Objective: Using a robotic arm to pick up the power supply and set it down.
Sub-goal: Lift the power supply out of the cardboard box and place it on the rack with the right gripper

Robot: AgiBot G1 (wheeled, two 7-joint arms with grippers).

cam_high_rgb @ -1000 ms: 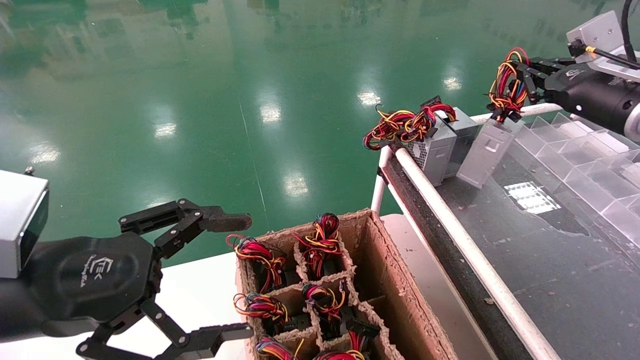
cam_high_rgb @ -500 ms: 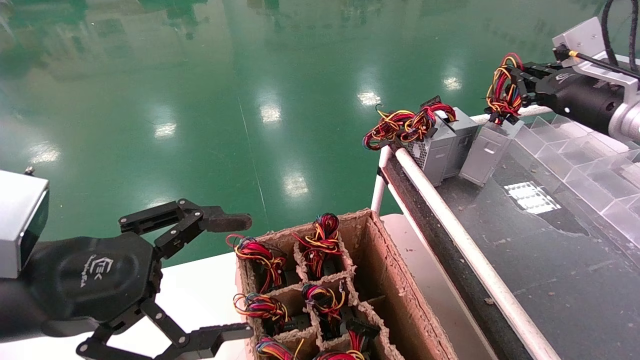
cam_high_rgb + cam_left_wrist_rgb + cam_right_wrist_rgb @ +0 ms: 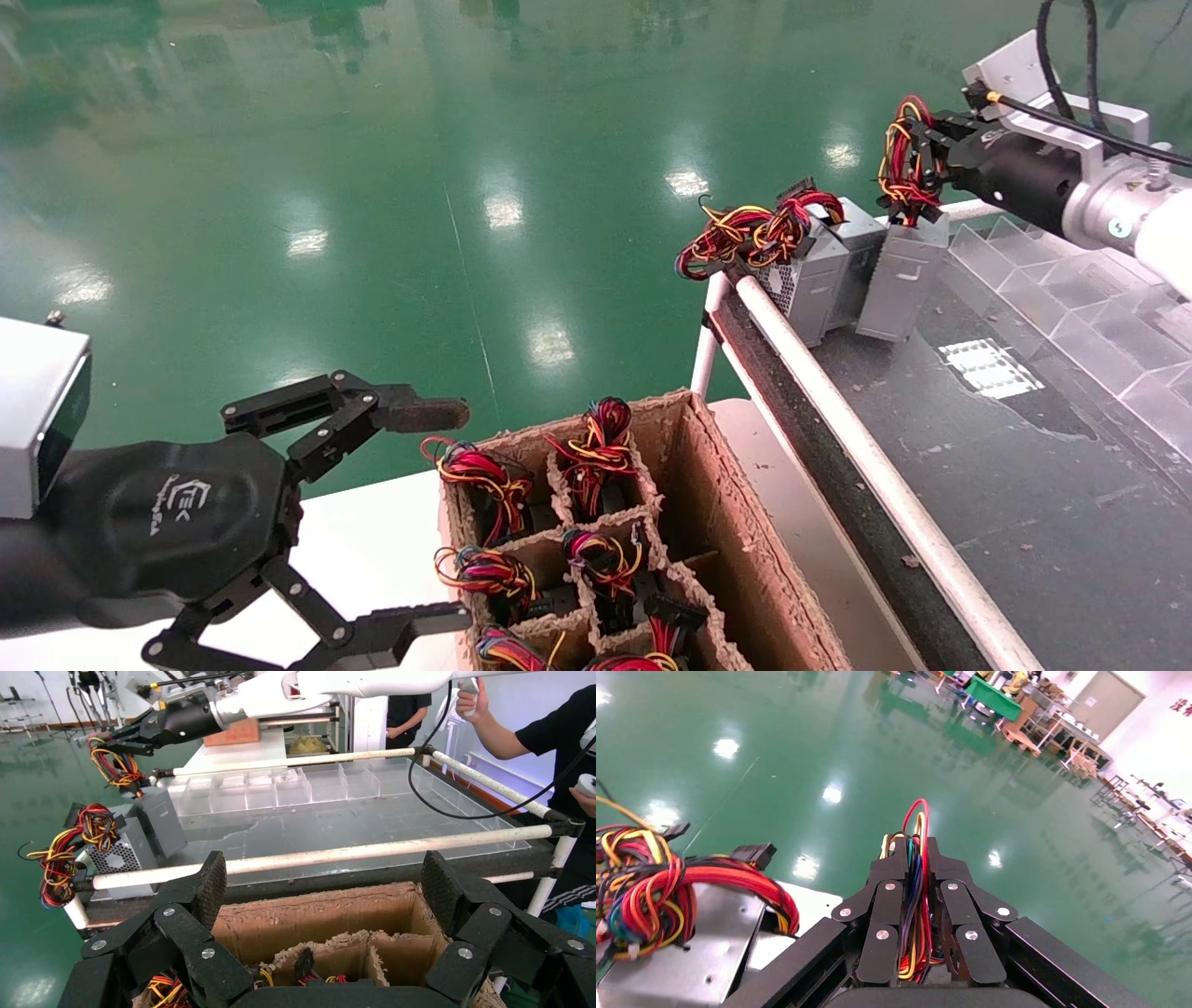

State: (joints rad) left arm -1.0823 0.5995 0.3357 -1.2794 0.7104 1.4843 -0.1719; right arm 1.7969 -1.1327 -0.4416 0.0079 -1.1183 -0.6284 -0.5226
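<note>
The power supply [image 3: 901,275] is a grey metal box hanging upright under its loop of red, yellow and blue wires [image 3: 901,168]. My right gripper [image 3: 917,154] is shut on that loop at the far end of the black table [image 3: 1024,485]. The box's base is down at the table surface, beside another grey box; I cannot tell whether it rests there. In the right wrist view, the wires [image 3: 916,903] run between the shut fingers of the right gripper [image 3: 916,850]. The left wrist view shows the power supply [image 3: 163,818] far off. My left gripper [image 3: 456,513] [image 3: 323,888] is open beside the cardboard box.
A second grey box with a mesh side [image 3: 810,280] and sprawling wires [image 3: 745,233] stands right beside the held one. A cardboard box [image 3: 726,522] with wire bundles in its cells sits low in the middle. White rail [image 3: 838,419] edges the table; clear dividers [image 3: 1071,280] line its right.
My right gripper has carried the power supply leftward toward the mesh-sided box. The box has swung from tilted to upright. The left arm has not moved.
</note>
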